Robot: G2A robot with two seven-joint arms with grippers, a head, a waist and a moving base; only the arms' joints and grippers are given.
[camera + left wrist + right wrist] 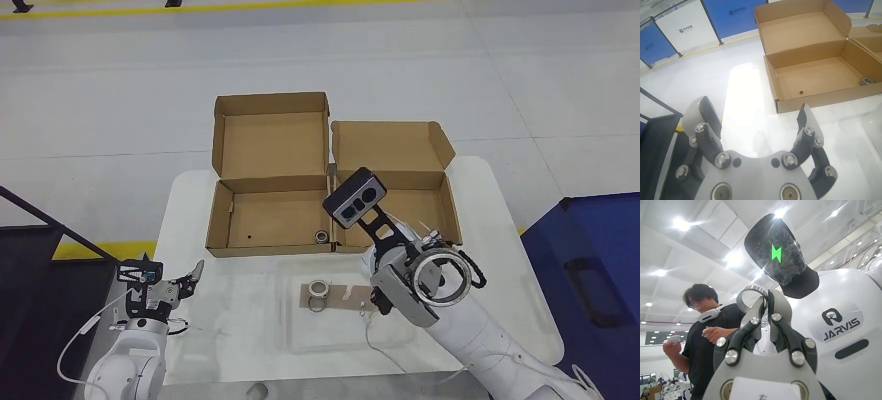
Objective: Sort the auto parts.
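Note:
My right gripper points up, away from the table, shut on the rim of a thin metal ring; from above the ring hangs over the table's right half. A metal bearing lies in the near right corner of the left cardboard box, also seen as bearing, with a small dark piece by the front wall. Another bearing stands on a cardboard strip mid-table. My left gripper is open and holds nothing, low over the table's near left corner.
A second open cardboard box adjoins the first on the right, partly hidden by the right arm. A clear plastic sheet lies under the strip. A small grey object sits at the table's front edge. Dark frames stand beyond the left edge.

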